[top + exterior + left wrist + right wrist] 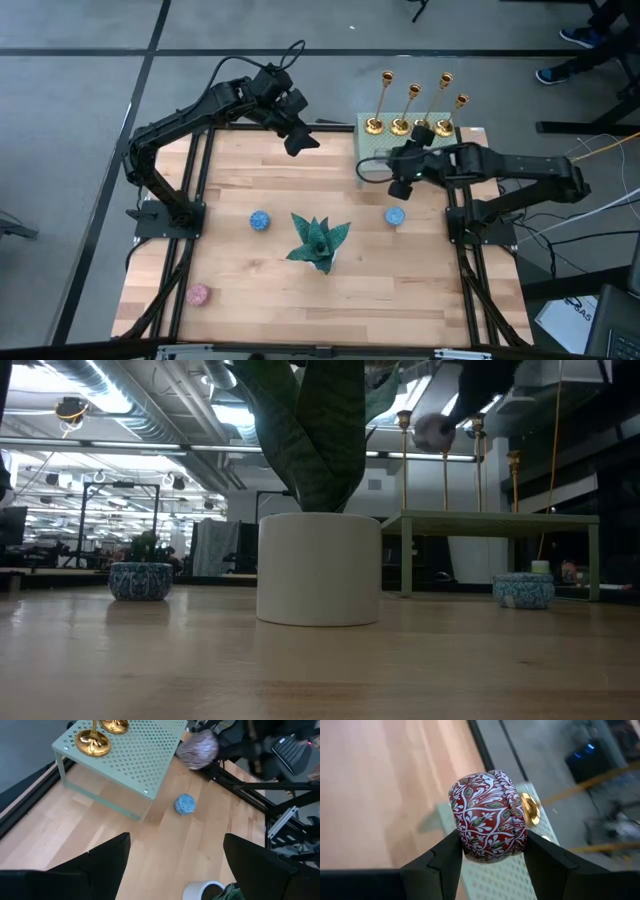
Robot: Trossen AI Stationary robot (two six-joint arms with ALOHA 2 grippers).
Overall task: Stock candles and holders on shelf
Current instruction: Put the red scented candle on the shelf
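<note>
My right end effector (490, 851) is clamped on a candle (488, 816) — a squat round puck with a red, leaf-patterned side wall — held by its sides with a finger on each flank. It hangs in the air at the near edge of the shelf (378, 150), above the pale green perforated top and not yet resting on it. I judge the puck light and stiff, its side wall smooth enough to slip if I ease off early, so I would keep the hold low and square across its widest part until its flat base meets the metal.

Four gold holders (400, 126) stand in a row along the shelf's far edge. They look tall, thin-stemmed and easy to tip, so the candle belongs on the bare front part, well clear of their flared bases.

My right arm reaches in from the right side of the bench (250, 260), forearm nearly level, wrist bent toward the shelf. My left end effector (172, 857) waits with its fingers apart, raised above the far left part of the bench and looking across at the shelf.

Still on the bench: a blue candle (395, 215) just beside the shelf's front, another blue candle (260, 220) left of the teal ornament (318, 243), and a pink candle (198, 294) near the front left corner.
</note>
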